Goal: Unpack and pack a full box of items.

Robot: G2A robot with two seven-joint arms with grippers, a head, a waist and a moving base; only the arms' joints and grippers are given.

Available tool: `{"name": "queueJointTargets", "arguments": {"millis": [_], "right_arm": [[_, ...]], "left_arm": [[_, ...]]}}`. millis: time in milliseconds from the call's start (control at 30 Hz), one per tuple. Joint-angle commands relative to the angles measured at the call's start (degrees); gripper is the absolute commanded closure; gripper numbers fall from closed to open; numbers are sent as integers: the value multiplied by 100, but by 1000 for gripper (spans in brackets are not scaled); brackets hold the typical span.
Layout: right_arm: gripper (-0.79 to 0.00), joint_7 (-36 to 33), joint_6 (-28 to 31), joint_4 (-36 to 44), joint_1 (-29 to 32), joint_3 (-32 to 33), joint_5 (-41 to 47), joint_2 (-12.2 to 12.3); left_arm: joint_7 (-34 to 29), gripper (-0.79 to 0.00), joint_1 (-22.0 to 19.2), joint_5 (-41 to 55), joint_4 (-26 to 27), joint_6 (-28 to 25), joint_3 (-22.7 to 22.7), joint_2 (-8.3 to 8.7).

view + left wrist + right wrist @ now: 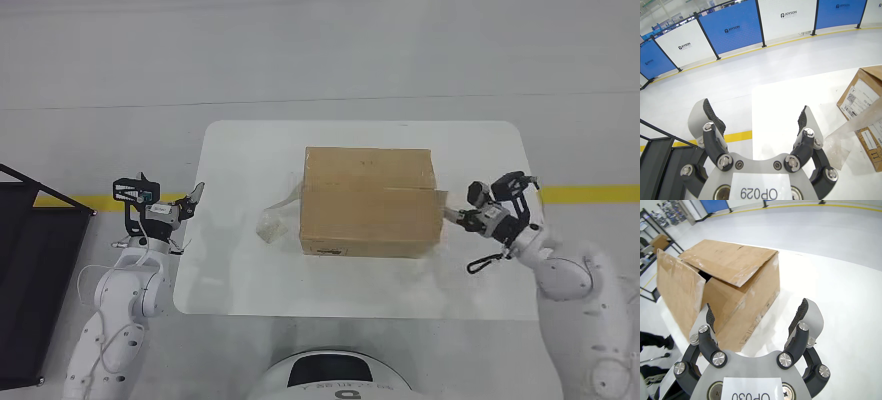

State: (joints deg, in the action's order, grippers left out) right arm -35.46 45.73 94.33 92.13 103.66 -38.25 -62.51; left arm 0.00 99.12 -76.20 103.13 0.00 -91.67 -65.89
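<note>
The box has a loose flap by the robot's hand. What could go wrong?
The open right gripper sits at the end of the box, close beside the loose flap. It might shove the box along the table instead of catching the flap. Some clear plastic lies against the box's other end, so a sliding box could drag it. The left gripper, open at the table's edge, looks badly placed to steady the box.

Both agape: left tool (pixel 755 103), right tool (pixel 756 302).
</note>
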Motion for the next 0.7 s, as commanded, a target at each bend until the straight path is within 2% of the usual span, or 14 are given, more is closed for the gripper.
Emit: {"name": "queueJointTargets", "arguments": {"millis": [0,133,300,467,667], "right_arm": [[-785,-381,357,-41,-7,49,347,54],[-785,-868,1034,36,132,72,723,160],[-785,-1026,1221,365,411,111,718,242],[-785,-1023,865,604,471,25,144,274],[-785,-578,149,780,413,-292,-1059,250]], "left_arm": [[0,-785,0,0,0,0,0,0],[0,-785,0,0,0,0,0,0],[0,-785,0,0,0,0,0,0],[0,-785,0,0,0,0,0,0],[0,-785,0,0,0,0,0,0]]}}
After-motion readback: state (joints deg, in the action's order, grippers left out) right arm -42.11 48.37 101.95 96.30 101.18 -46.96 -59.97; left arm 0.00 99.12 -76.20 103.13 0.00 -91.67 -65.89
